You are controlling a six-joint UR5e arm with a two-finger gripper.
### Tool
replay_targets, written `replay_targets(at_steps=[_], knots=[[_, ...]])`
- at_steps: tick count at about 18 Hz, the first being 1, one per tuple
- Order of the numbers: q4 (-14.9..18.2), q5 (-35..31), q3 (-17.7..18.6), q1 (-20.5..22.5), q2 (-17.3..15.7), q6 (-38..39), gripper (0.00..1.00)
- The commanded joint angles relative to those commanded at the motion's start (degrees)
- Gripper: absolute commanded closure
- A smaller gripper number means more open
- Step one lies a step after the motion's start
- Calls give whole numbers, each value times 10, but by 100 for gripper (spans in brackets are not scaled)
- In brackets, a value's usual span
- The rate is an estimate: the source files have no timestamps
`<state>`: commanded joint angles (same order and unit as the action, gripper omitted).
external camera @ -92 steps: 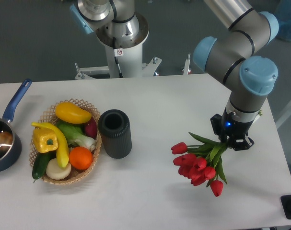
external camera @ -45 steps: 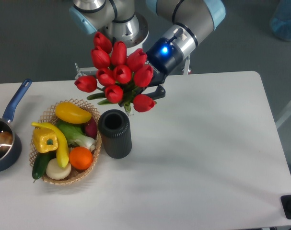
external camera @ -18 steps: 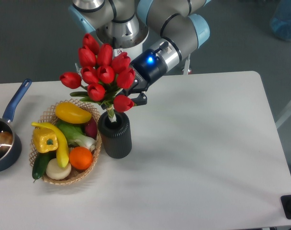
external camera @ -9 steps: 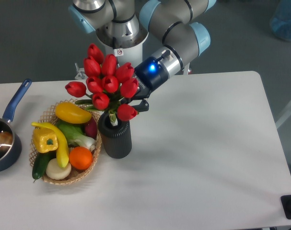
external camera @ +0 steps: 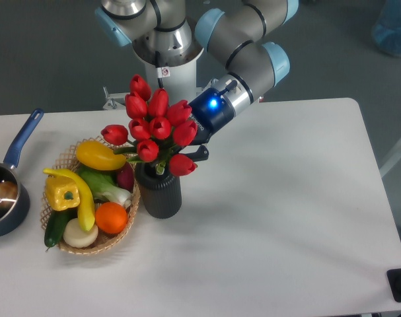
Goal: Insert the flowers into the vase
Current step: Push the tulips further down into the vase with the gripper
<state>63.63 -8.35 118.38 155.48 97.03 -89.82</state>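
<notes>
You have the bunch of red tulips with green stems and leaves (external camera: 157, 129) held just above the mouth of the dark grey ribbed cylinder vase (external camera: 158, 191), the blooms fanned out above its rim and the lowest red head drooping just over the rim on the right. The stem ends show over the mouth, not yet down in it.

Your pincer (external camera: 190, 146) sits right behind the blooms, just above and to the right of the vase, on the tilted wrist with the blue light. Its fingers are mostly covered by the flowers, but it is pinching the stems.

The vase stands upright on the white counter (external camera: 286, 218), touching or just beside the round wicker basket (external camera: 114, 238) on its left. That basket holds a yellow squash, a yellow pepper (external camera: 61, 193), an orange (external camera: 111, 217), a cucumber and other vegetables. At the far left edge you see a blue-handled saucepan (external camera: 5, 191), well apart from the vase.
</notes>
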Motion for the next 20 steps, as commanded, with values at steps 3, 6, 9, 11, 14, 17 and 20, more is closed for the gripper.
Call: replay_targets(at_steps=[3, 6, 9, 11, 14, 17, 20], knots=[[1, -3, 6, -2, 1, -5, 100], [1, -4, 10, -4, 1, -7, 100], [1, -6, 11, -6, 8, -11, 100], [1, -6, 16, -7, 14, -28, 100], [1, -6, 21, -7, 25, -50, 100], [1, -7, 21, -5, 33, -61, 100], [1, -7, 21, -3, 36, -62, 93]])
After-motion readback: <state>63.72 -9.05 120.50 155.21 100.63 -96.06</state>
